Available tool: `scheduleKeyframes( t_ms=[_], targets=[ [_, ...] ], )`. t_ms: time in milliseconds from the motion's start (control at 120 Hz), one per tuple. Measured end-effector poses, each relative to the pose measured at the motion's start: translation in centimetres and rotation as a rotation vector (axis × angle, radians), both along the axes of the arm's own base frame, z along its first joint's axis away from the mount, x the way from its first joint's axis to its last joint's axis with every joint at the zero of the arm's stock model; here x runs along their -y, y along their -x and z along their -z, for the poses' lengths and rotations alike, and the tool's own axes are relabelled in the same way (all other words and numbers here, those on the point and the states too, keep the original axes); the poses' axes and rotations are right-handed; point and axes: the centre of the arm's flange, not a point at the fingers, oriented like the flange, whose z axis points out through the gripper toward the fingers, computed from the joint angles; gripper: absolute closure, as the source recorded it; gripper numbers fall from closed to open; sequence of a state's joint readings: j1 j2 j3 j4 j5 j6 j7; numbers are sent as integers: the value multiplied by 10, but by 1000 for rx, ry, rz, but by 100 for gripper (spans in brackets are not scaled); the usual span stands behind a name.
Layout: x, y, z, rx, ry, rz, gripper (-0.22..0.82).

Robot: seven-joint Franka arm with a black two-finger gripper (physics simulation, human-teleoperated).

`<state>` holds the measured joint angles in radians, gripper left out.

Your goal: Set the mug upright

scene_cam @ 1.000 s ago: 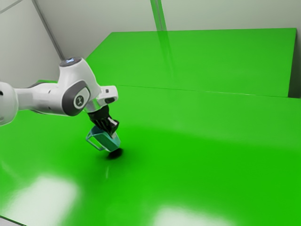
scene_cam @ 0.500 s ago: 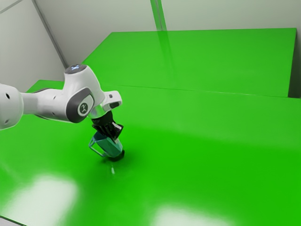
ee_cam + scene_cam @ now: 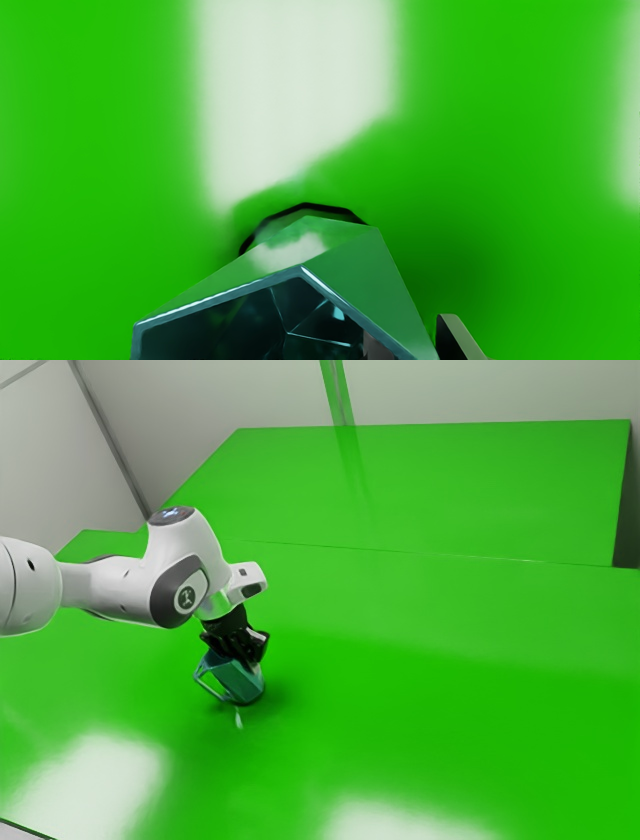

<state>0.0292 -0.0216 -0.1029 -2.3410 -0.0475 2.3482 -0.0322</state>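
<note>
Gripper: pinching the mug's wall, one finger inside, one outside, jaws nearly closed | Teal mug: directly below gripper, tilted, mouth toward it, base at or just over green table | Marking: logo on white arm, above gripper, too small to read

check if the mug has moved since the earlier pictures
Yes. In the exterior view, the mug has moved downward and slightly toward the exterior view's right, ending farther below the table seam.
</note>
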Motion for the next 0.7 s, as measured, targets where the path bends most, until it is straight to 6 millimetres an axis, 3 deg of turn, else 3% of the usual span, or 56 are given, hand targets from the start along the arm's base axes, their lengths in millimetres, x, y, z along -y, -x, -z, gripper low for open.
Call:
scheduleKeyframes(
  t_ms=[125,267,450,625,700],
  targets=[
    [1,1,-7,15,3,-7,36],
    [4,2,-37,76,3,-7,19],
    [8,-7,-81,131,7,-3,9],
    [11,-26,-133,124,13,0,5],
    [11,-29,-145,99,13,1,4]
  ],
)
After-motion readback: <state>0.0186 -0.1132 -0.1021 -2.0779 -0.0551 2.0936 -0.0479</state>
